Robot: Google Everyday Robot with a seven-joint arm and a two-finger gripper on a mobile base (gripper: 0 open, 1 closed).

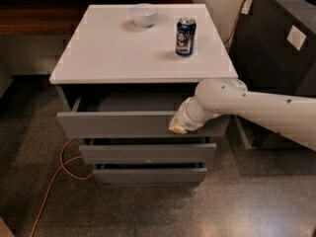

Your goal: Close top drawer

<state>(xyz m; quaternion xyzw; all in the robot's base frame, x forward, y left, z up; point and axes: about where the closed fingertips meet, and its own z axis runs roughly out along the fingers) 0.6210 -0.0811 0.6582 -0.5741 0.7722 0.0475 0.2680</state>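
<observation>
The top drawer (118, 124) is a wide grey drawer with a plain flat front, standing partly open under the white cabinet top (113, 53). Its grey interior (133, 102) shows as a narrow dark strip. My gripper (177, 126) is at the end of the white arm (256, 107) that reaches in from the right. It rests against the drawer's front, right of centre. Its tip looks pale and rounded.
A white bowl (143, 15) and a blue soda can (185, 36) stand on the cabinet top. Two slimmer grey drawers (148, 153) sit below the top drawer. A dark cabinet (281, 38) stands at the right. An orange cable (59, 177) lies on the speckled floor at the left.
</observation>
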